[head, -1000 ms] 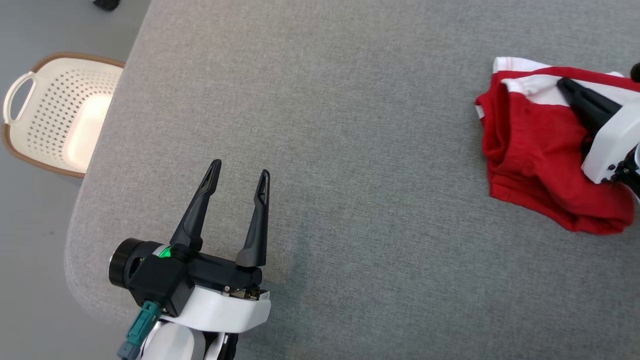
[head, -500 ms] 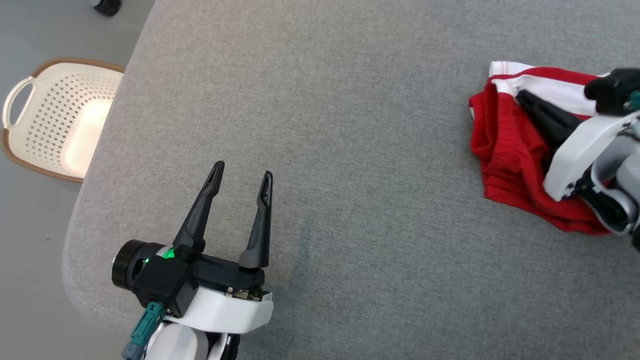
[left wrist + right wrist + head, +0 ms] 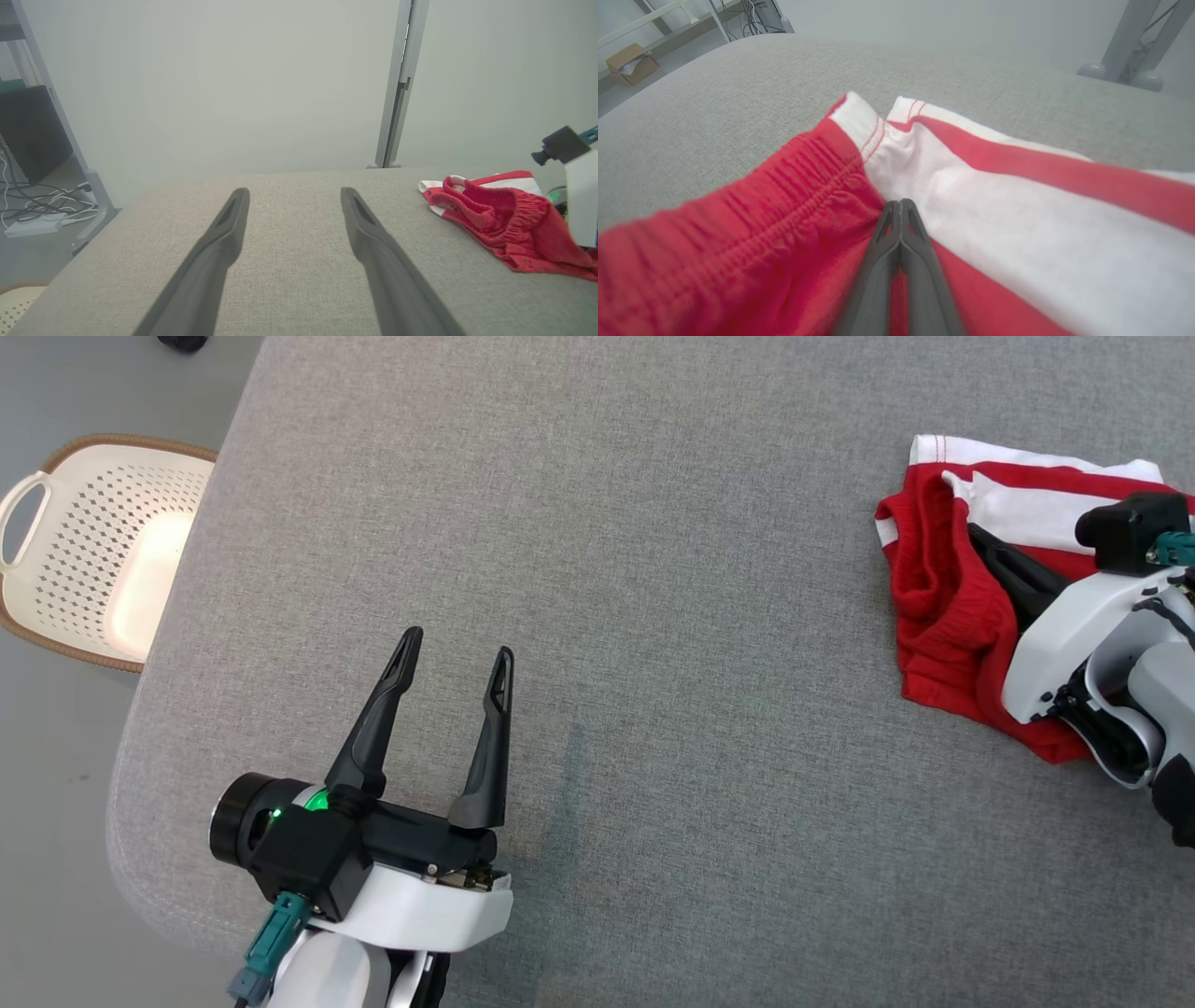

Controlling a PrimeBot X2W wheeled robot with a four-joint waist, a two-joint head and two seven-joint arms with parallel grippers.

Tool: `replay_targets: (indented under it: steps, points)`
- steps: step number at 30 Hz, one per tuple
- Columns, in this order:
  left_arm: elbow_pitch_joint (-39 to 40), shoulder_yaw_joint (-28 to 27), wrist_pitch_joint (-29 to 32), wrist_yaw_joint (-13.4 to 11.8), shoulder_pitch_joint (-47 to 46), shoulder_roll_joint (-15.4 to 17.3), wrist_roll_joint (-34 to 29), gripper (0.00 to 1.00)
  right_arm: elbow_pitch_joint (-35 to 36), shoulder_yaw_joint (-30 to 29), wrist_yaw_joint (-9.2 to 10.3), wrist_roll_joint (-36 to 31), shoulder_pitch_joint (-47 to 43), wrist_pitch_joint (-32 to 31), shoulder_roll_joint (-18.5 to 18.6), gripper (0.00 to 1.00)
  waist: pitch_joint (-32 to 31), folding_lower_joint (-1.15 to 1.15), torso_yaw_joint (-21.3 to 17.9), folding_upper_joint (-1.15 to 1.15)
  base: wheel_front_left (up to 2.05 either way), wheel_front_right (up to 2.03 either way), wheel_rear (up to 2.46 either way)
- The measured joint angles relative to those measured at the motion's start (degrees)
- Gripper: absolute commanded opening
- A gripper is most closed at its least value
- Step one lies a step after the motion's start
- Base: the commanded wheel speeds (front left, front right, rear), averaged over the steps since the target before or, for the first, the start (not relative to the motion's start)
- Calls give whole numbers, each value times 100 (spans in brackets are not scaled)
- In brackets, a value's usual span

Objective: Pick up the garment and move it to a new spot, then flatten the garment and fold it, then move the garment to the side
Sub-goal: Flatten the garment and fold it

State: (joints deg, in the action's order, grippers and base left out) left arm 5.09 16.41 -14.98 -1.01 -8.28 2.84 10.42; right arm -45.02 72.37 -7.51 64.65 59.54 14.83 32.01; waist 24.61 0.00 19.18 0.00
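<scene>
- Garment [image 3: 938, 616], a pair of red shorts with white panels, is lying doubled over and bunched at the far right of the grey surface [image 3: 653, 569].
- The right pincer [image 3: 976, 529] is reaching across it with both fingers pressed together. In the right wrist view the tips are sitting at the seam where the red elastic waistband is meeting the white panel. Whether any cloth is being nipped between them, I cannot tell.
- Compared with a second ago, the right arm is showing much further into the head view. Its tips are now lying nearer the garment's left edge, where before they were up by the white band.
- The whole head view is also sitting slightly differently, as the basket [image 3: 93, 523] on the floor by the left corner shows, so part of that shift is the camera turning.
- The red folds along the left edge are looking more gathered than before, which suggests the closed fingers are dragging or nudging the cloth.
- The left pincer [image 3: 457, 644] is hovering wide open over bare surface at the lower left, well apart from the garment and holding nothing.
- Judging by the compact bundle, the robot is probably working on the last step, shifting the garment aside. If no cloth is being gripped, the layers are likely to be sliding apart.
</scene>
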Motion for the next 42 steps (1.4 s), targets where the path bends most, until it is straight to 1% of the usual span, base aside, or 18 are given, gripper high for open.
replay_targets:
  steps: [6, 11, 15, 18, 20, 21, 23, 24, 27, 29, 30, 32, 34, 36, 39, 42]
  points:
    - [-40, -85, 0, -7, -19, 2, -32, 100, 36, -33, 2, -104, -30, 32, -101, 0, -155, 0, -38, 0, 0, 0, 0]
    - [-62, -104, 0, 20, 56, 0, -44, 100, 432, -377, 1, -248, -38, 32, -64, 0, -446, 0, -164, 0, 0, 0, 0]
    - [-89, -187, 0, 29, 131, -1, -86, 100, 743, -737, 1, -422, -157, 32, 94, 0, -747, 0, -296, 0, 0, 0, 0]
    - [-140, -250, 0, 88, 235, 0, -148, 100, 1037, -1269, 1, -575, -322, 31, 192, 0, -990, 0, -409, 0, 0, 0, 0]
    - [-130, -305, 0, 94, 238, -1, -176, 100, 1255, -1764, 1, -753, -524, 32, 255, 0, -1151, 0, -490, 0, 0, 0, 0]
    - [-122, -343, 0, 94, 244, -3, -177, 100, 1333, -2045, 1, -867, -664, 31, 280, 0, -1225, 0, -534, 0, 0, 0, 0]
    - [-109, -432, 0, 93, 280, 0, -177, 100, 1468, -2894, 1, -1169, -1018, 32, 283, 0, -1365, 0, -628, 0, 0, 0, 0]
    - [-112, -515, 0, 94, 345, 0, -185, 100, 1683, -3806, 2, -1544, -1488, 33, 224, 0, -1500, 0, -719, 0, 0, 0, 0]
    - [-110, -627, 0, 96, 413, -1, -186, 100, 2217, -4994, 1, -2249, -2487, 32, -99, 0, -1671, 0, -862, 0, 0, 0, 0]
    - [-107, -679, 0, 102, 461, 1, -196, 100, 2662, -5671, 1, -2818, -3152, 32, -346, 0, -1754, 0, -961, 0, 0, 0, 0]
    - [-92, -706, 0, 102, 463, 0, -203, 100, 2903, -6041, 1, -3085, -3462, 31, -522, 0, -1788, 0, -1013, 0, 0, 0, 0]
    - [-62, -788, -1, 105, 498, -1, -211, 100, 3445, -6747, 3, -3443, -4017, 32, -1047, 0, -1840, 0, -1115, 0, 0, 0, 0]
    - [-83, -855, 0, 120, 590, -2, -157, 100, 3957, -7007, -1, -4023, -4554, 32, -1403, 0, -1884, 0, -1211, 0, 0, 0, 0]
    - [-126, -910, -1, 153, 667, 3, -110, 100, 4258, -7240, 2, -4254, -5019, 33, -1813, 0, -1918, 0, -1295, 0, 0, 0, 0]
    - [-171, -927, -1, 179, 765, -2, -96, 100, 4463, -7266, 2, -4603, -5466, 32, -2082, 0, -1961, 0, -1415, 0, 0, 0, 0]
    - [-230, -945, 0, 187, 892, 0, -76, 100, 4478, -7309, 2, -4653, -5690, 32, -2309, 0, -1985, 0, -1517, 0, 0, 0, 0]
